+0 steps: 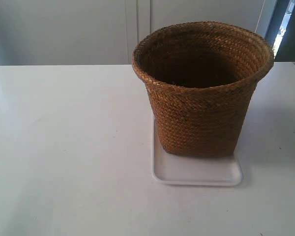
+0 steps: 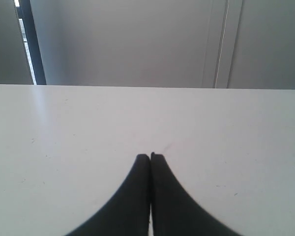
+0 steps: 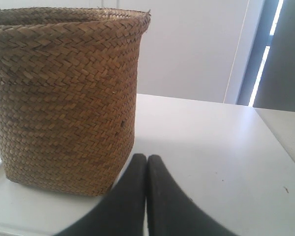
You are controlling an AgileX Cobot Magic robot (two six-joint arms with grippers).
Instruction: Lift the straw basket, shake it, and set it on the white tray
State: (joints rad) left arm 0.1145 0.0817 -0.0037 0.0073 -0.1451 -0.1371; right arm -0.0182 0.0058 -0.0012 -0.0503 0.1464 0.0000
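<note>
Shows the basket [image 1: 201,93] upright on the tray [image 1: 196,174], base inside the rim and crowded toward the far edge in the exterior view, leaving a bare strip of tray at the near side; reads as the placing step done, with nothing gripping or steadying it. Finds the right gripper [image 3: 147,157] low and well short of the tray, jaws pressed together on nothing, tips well away from the basket's wall without visible contact. Finds the left gripper [image 2: 150,156] likewise closed and empty, level above bare table [image 1: 64,147], neither basket nor tray in its view.
</note>
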